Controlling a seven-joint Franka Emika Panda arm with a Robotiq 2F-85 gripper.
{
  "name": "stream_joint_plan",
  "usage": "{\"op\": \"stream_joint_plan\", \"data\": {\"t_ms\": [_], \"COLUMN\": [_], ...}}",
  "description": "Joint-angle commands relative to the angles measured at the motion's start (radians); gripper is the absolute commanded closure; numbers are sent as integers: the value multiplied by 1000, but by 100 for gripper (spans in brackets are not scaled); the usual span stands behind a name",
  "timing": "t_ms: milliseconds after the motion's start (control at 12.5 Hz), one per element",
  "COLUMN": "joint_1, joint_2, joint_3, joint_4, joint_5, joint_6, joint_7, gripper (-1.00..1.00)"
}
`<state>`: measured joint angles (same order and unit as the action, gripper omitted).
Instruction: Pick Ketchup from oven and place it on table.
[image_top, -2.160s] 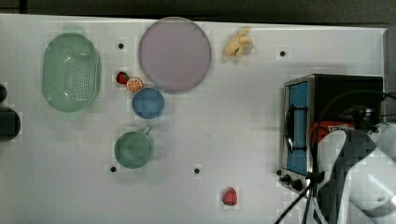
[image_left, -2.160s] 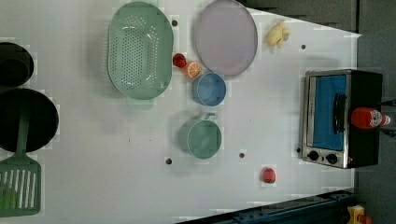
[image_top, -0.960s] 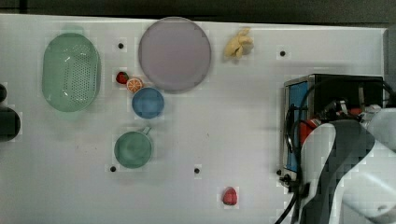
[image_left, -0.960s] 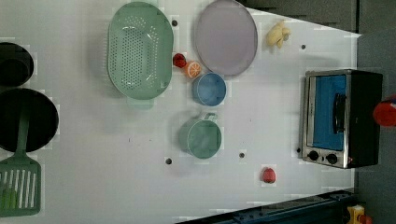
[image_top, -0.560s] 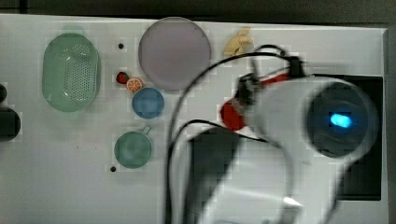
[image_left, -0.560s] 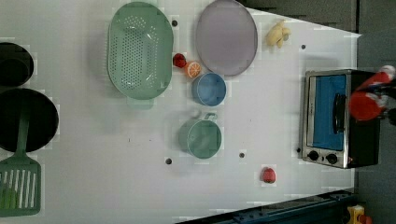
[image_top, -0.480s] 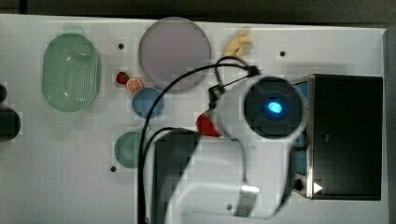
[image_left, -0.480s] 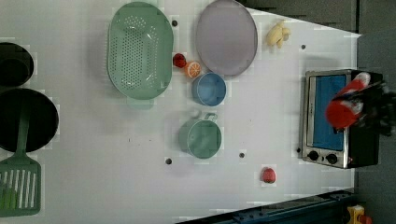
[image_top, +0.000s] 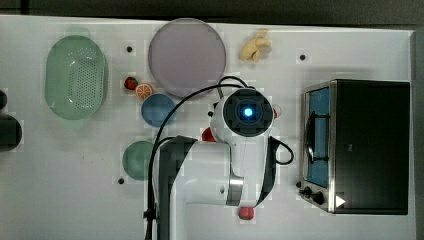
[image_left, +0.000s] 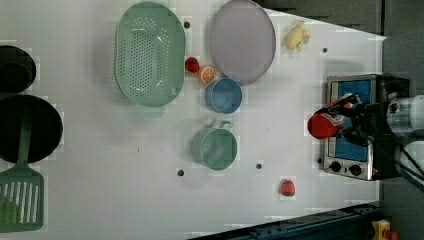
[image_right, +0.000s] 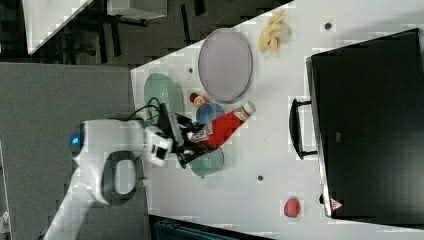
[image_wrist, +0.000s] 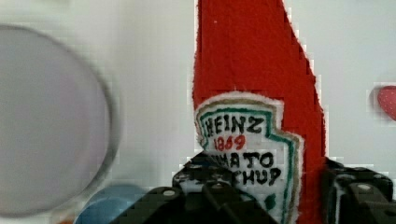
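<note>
The ketchup (image_wrist: 257, 93), a red bottle with a white-and-red label, is clamped at its lower body by my gripper (image_wrist: 271, 196), which is shut on it. In the right view the ketchup (image_right: 222, 127) hangs tilted in the air over the table (image_right: 270, 165), its white cap pointing away from the gripper (image_right: 192, 139). The top view has my arm covering most of the ketchup (image_top: 207, 135), leaving a red sliver between the blue bowl and the oven (image_top: 370, 145). In the left view the ketchup (image_left: 325, 124) sits just off the oven (image_left: 355, 150) front. The oven door looks shut.
On the table (image_top: 350, 50) lie a green colander (image_top: 75, 82), a purple plate (image_top: 187, 57), a blue bowl (image_top: 157, 110), a green cup (image_top: 137, 160), a strawberry (image_top: 131, 82), an orange slice (image_top: 144, 90), bananas (image_top: 256, 47) and a red toy fruit (image_top: 245, 213).
My arm has swung away from the oven toward the top view's left, carrying the ketchup out over the table. The other objects have stayed put.
</note>
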<state>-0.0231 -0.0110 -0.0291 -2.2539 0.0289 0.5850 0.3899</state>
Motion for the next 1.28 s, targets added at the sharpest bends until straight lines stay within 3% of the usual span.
{"op": "stream_joint_plan", "data": {"t_ms": [80, 400, 800, 1120, 1280], "joint_1": [-22, -21, -21, -19, -19], "joint_2": [111, 288, 286, 230, 162], "joint_3": [12, 12, 14, 20, 20], "joint_4": [-77, -82, -82, -61, -16], "joint_5": [-24, -23, -23, -23, -21], "joint_6": [166, 355, 392, 374, 275], "joint_7": [87, 87, 87, 87, 87], "gripper": [-1, -1, -3, -100, -100]}}
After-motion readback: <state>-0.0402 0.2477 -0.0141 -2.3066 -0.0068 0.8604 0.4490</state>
